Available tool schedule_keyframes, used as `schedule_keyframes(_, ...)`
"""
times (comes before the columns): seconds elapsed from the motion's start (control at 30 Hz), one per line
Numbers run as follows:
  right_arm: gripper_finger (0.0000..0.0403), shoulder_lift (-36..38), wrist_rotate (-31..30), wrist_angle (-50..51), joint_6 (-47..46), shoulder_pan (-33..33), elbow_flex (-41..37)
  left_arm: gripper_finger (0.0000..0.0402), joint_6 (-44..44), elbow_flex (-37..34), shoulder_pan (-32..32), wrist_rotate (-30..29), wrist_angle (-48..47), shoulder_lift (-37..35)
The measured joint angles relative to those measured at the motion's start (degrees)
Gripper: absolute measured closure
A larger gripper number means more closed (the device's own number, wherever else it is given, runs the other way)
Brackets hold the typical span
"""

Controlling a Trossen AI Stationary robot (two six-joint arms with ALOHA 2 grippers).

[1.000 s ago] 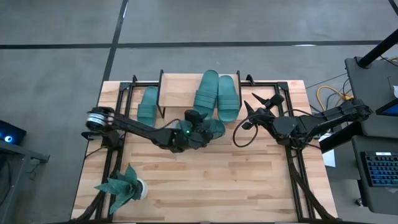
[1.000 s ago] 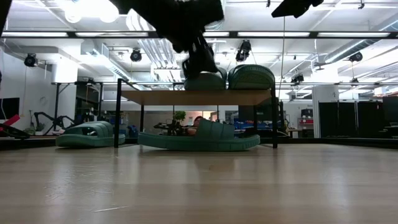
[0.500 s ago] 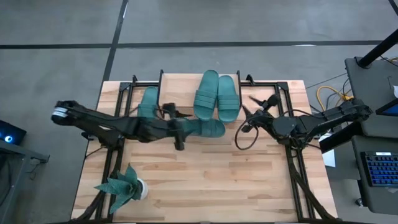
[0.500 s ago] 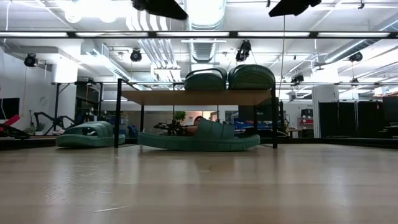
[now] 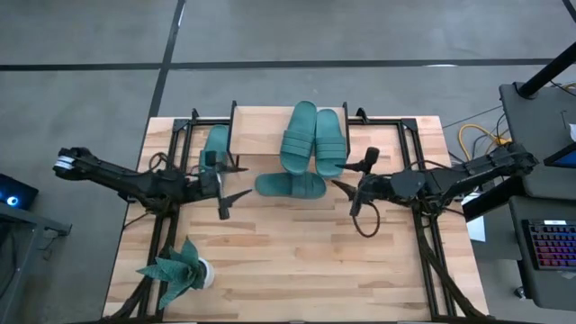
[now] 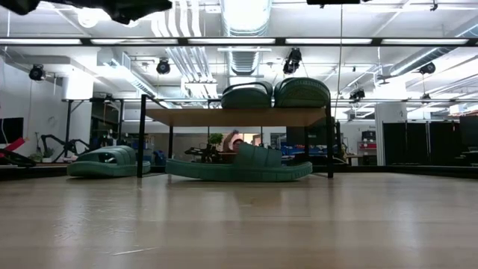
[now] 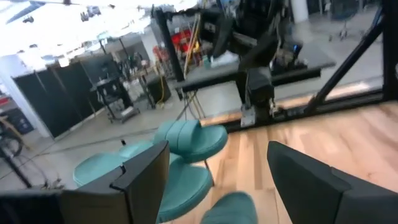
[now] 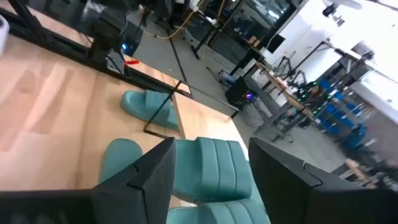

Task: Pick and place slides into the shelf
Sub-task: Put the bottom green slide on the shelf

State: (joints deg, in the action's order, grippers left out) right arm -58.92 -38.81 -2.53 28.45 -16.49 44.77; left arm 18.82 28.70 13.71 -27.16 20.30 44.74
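Wooden tabletop [image 5: 297, 243] with black metal frame [image 5: 423, 193] along edges. Teal leafy plant in white pot [image 5: 180, 270] at near left corner. Grey floor [image 5: 90, 81] around table. Keyboard [image 5: 551, 245] on desk, far right. Orange cable [image 5: 477, 137] beside it.

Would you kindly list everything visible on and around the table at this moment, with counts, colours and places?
Slides on the shelf top: two, teal-green, side by side at the shelf's right end.
Slide under the shelf: one, teal-green, lying crosswise on the table at the shelf's front edge.
Slide beside the shelf: one, teal-green, on the table at the shelf's left end.
Shelf: one, light wood top with black legs, at the table's far edge.
Plant: one, teal leaves in a white pot, near left corner.
Table: one, light wood.
Left gripper: open, left of the crosswise slide.
Right gripper: open, right of it.
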Motion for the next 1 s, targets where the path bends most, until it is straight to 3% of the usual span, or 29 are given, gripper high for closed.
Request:
schedule_keyframes(0.17, 0.0209, -6.5, -0.9, -10.0, 8.7, 0.5, 0.0, 0.0146, 2.8, -5.0, 0.2, 0.1, 6.6, -4.1)
schedule_keyframes(0.33, 0.0209, -14.8, -13.8, -15.6, 13.6, 1.5, 4.4, 0.0146, 2.9, -9.1, 0.2, 0.1, 8.7, -7.3)
schedule_keyframes(0.43, 0.0209, -19.3, -16.5, -15.2, 12.9, 2.5, 9.1, 0.0146, 2.9, -10.9, 0.2, 0.1, 8.7, -9.1)
schedule_keyframes(0.63, 0.0209, -29.0, -16.3, -3.9, 11.6, 4.2, 21.2, 0.0146, 2.8, -13.2, 0.3, 0.1, 8.8, -12.7)
schedule_keyframes(0.8, 0.0209, -35.3, -16.3, 12.4, 2.0, 6.5, 31.5, 0.0146, 2.9, -14.3, 0.3, 0.1, 6.8, -15.8)
schedule_keyframes(1.0, 0.0209, -39.5, -16.1, 21.8, -4.5, 9.0, 36.7, 0.0146, 3.1, -14.5, 0.3, 0.1, 5.6, -17.6)
